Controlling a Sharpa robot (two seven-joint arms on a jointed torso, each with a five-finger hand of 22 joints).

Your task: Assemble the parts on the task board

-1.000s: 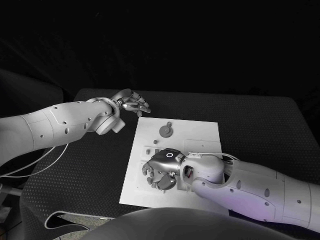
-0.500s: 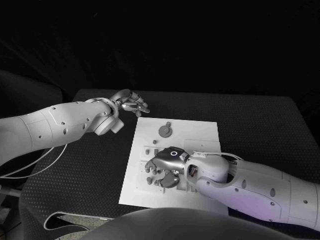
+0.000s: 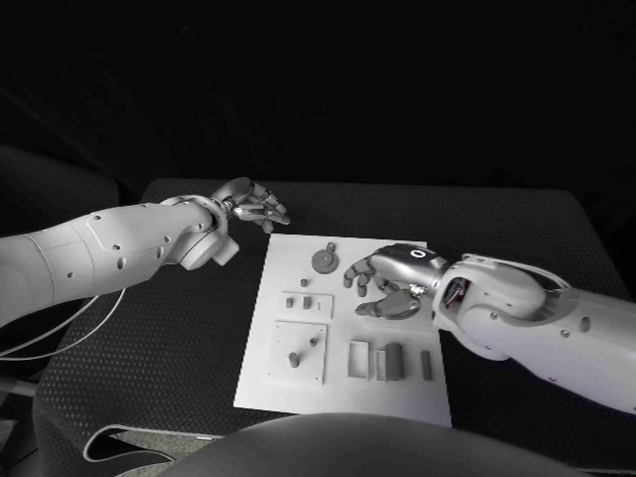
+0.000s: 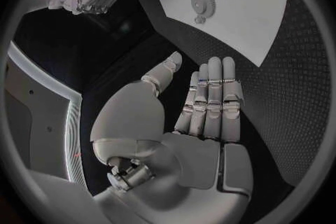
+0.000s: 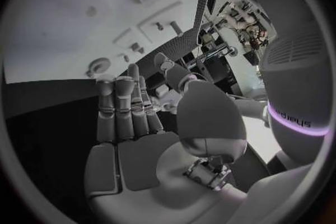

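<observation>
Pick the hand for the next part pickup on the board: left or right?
Probably right. The right hand hovers open over the task board by the gear; the left hand is open too, off the board's far corner.

Black perforated table (image 3: pixel 519 229) — dark, unlit background behind it.

Dim, dark surroundings — the task board (image 3: pixel 350 328) stands out pale, wrist views bending straight edges.
</observation>
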